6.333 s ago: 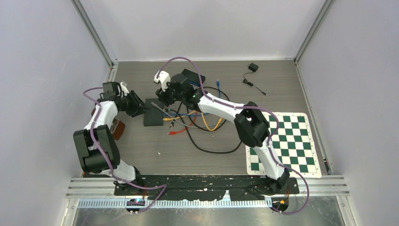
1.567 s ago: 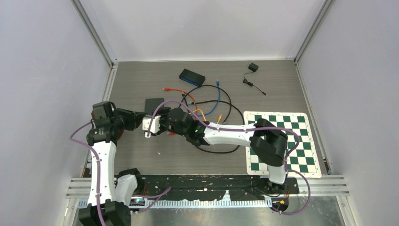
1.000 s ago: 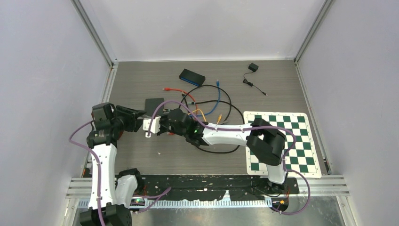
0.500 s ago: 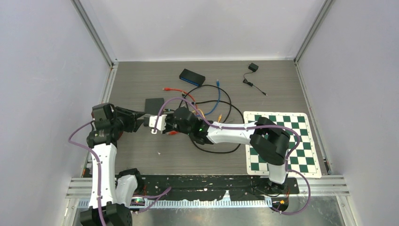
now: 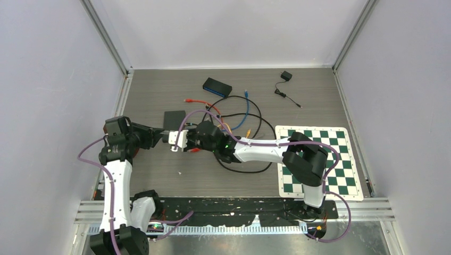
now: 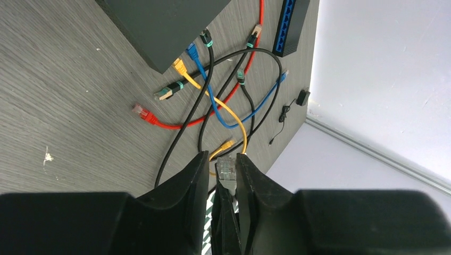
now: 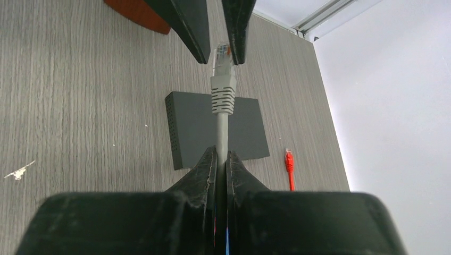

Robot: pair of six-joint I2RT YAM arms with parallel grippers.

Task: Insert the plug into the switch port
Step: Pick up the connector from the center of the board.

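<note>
Handover work, by the look of it, out over the left side of the table (image 5: 159, 180). The right gripper (image 7: 220, 153) is clamped tight on the grey cable (image 7: 219, 125) a little behind its boot. It holds the plug (image 7: 221, 58) up clear of the wood, pointing at the other arm. The left gripper (image 6: 222, 159) has its two fingers (image 7: 194, 32) either side of the clear plug head, narrowly parted. From the right wrist view one finger seems to touch the plug and the other shows a sliver of gap, so I would not call it gripped yet.

To do this well, the left fingers should close squarely on the plug's flat sides, leaving the latch tab free and enough nose sticking out to enter a port. The right should let go only once that grip is firm, or the cable's spring may twist the plug askew. The dark grey switch (image 7: 186, 127) lies flat on the table close by.
</note>
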